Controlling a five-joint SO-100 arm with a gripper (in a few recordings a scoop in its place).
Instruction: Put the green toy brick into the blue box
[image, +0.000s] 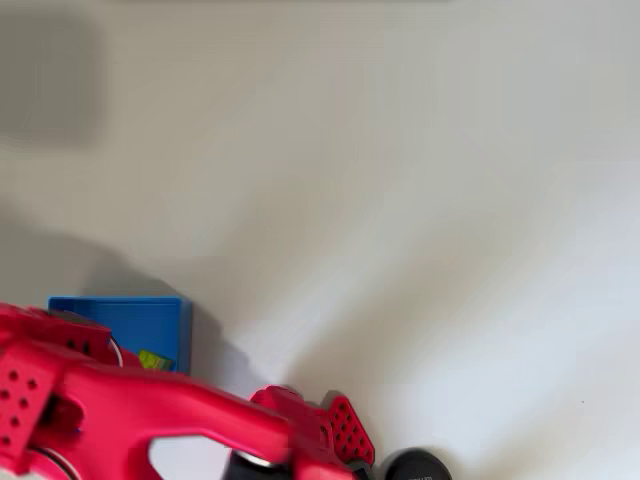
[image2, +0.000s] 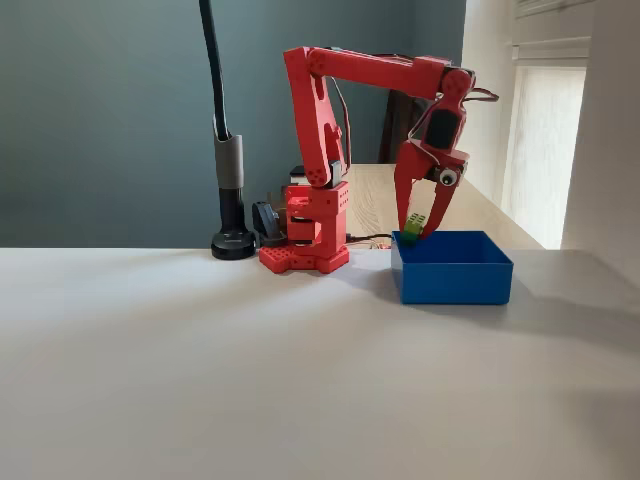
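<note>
My gripper (image2: 417, 232) pinches the green toy brick (image2: 412, 229) between its fingertips over the blue box (image2: 452, 278); I judge it light, rigid, slick-sided.

Lime-green toy brick (image2: 413, 229), bright blue box (image2: 452, 279), red end effector (image2: 421, 226), white table (image2: 250, 380).

White table (image2: 250, 380), teal-grey wall (image2: 100, 110) behind, bright window (image2: 550, 140) at right — daylight

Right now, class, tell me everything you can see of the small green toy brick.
The small lime-green plastic toy brick is held between the red gripper's fingers, just above the rim at the back left corner of the square blue plastic box in the fixed view. It looks tilted, with a paler face and darker lower edge. The overhead view shows part of it over the box.
</note>
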